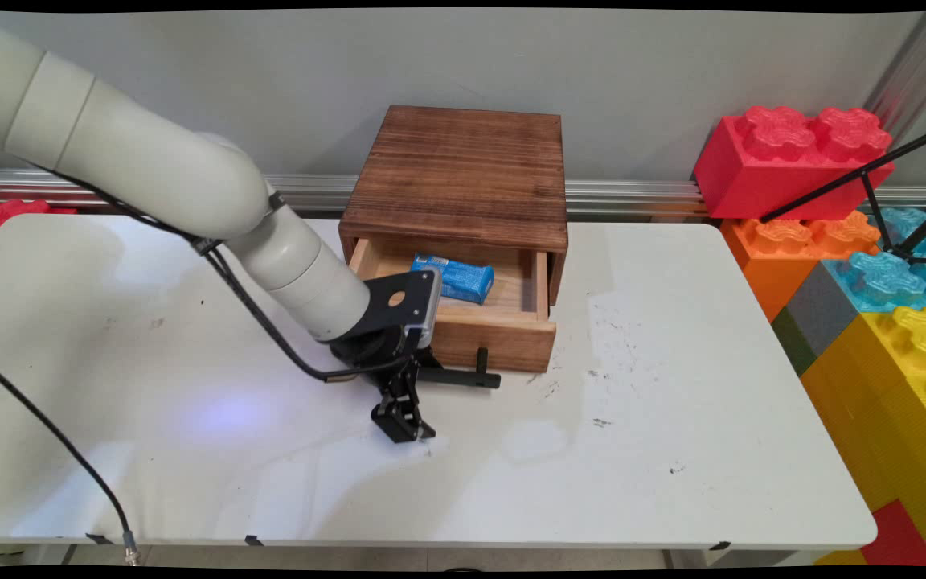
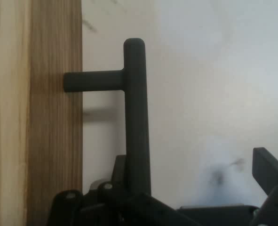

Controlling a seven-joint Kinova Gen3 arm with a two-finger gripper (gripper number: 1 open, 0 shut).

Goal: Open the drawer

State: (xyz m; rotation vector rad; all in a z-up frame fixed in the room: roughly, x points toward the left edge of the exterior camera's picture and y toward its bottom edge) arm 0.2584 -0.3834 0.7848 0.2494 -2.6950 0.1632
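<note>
The black handle (image 2: 138, 117) of the drawer (image 1: 495, 331) is the thing nearest the gripper (image 1: 403, 422); it sticks out from the drawer's wooden front, low over the white table (image 1: 672, 418), and the main view shows only its right end and one post, the rest hidden behind the hand. In the hand view the bar runs up the middle with one post joining it to the wood on the left, and its lower end disappears behind the gripper's linkage. The gripper hangs just in front of the drawer, fingers pointing down at the tabletop and spread apart, holding nothing; one fingertip (image 2: 268, 172) shows at the right edge, well clear of the bar. The drawer stands pulled out of a dark wooden box (image 1: 455, 173) at the table's back edge. Inside lies a blue packet (image 1: 455, 277), partly covered by the wrist; its white print is too small to read. Big toy bricks (image 1: 792, 157) in red, orange, blue and yellow are stacked to the right.
</note>
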